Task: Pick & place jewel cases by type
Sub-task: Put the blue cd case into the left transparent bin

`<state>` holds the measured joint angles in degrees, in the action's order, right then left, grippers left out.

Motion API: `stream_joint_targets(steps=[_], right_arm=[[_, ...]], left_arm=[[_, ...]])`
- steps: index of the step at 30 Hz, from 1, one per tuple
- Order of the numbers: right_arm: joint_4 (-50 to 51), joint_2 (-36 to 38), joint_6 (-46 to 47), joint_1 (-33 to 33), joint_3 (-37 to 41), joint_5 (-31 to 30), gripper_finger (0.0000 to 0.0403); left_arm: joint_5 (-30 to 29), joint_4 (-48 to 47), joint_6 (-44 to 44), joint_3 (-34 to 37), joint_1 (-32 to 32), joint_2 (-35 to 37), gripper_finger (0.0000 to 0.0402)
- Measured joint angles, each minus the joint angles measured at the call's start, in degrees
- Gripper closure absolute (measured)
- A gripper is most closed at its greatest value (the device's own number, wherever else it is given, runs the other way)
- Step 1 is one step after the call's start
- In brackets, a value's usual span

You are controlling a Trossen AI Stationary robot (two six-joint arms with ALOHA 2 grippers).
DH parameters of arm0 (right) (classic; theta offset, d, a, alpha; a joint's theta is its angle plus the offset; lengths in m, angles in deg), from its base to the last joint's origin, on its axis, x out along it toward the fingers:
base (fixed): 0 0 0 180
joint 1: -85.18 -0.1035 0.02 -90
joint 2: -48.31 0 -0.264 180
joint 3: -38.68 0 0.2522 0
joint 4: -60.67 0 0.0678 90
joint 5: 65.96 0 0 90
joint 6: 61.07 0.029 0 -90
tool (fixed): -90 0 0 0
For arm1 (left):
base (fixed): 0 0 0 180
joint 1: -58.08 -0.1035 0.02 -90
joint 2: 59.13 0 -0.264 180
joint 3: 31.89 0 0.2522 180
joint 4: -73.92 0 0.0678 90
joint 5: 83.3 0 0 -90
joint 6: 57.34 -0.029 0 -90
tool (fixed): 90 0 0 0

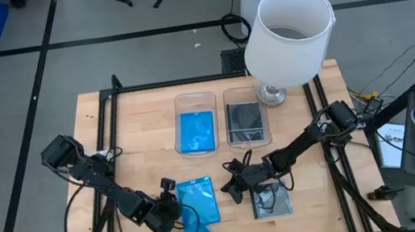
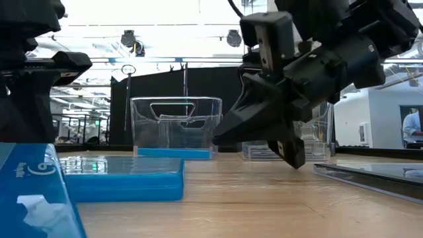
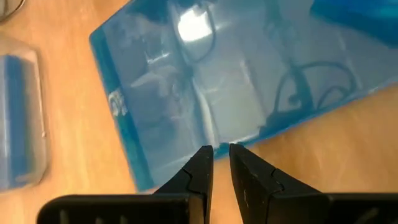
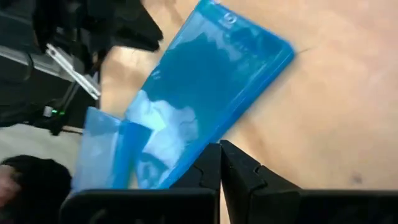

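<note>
The high view, like the low one, takes in both bins: one clear bin [image 1: 196, 122] holding a blue case, the other bin [image 1: 245, 116] holding a dark square case. At lower centre of that frame a glossy blue case [image 1: 198, 199] lies flat on the worktop [image 1: 138, 142], and a clear square case [image 1: 272, 201] showing a silver disc lies right of it. The right wrist view shows the right gripper [image 4: 220, 163] with fingers clenched on nothing, beside the blue case. The left gripper [image 3: 220, 163] has its fingers narrowly parted, empty, at that case's edge.

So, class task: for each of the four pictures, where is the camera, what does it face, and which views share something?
High: overhead, straight down on the table; both arms show.
Low: table height, facing the bins; the right hand shows, empty.
Left wrist: behind the left hand, over the blue case.
Right wrist: behind the shut right hand.
Shared: that blue case shows in all four.
</note>
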<state>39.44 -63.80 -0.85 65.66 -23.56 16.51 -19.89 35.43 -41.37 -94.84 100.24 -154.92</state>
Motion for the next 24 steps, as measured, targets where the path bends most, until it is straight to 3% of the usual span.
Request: stream_joint_targets(steps=[6,14,19,24], right_arm=[[0.1,1.0,-4.8,0.5,0.1,3.2,0.0401],[1.1,6.1,-23.8,-1.6,0.0,4.3,0.0402],[10.1,12.9,-41.6,-7.4,-5.9,-5.9,0.0403],[23.9,11.8,-59.0,-17.6,-21.7,-23.5,0.0403]], left_arm=[[-1.6,-6.3,3.4,-2.0,4.0,5.3,0.0339],[-4.2,-3.6,5.7,-4.1,16.8,6.1,0.0339],[-9.6,-3.9,13.0,-4.2,19.3,6.0,0.0339],[-11.8,-4.0,16.3,-4.1,19.6,6.0,0.0339]])
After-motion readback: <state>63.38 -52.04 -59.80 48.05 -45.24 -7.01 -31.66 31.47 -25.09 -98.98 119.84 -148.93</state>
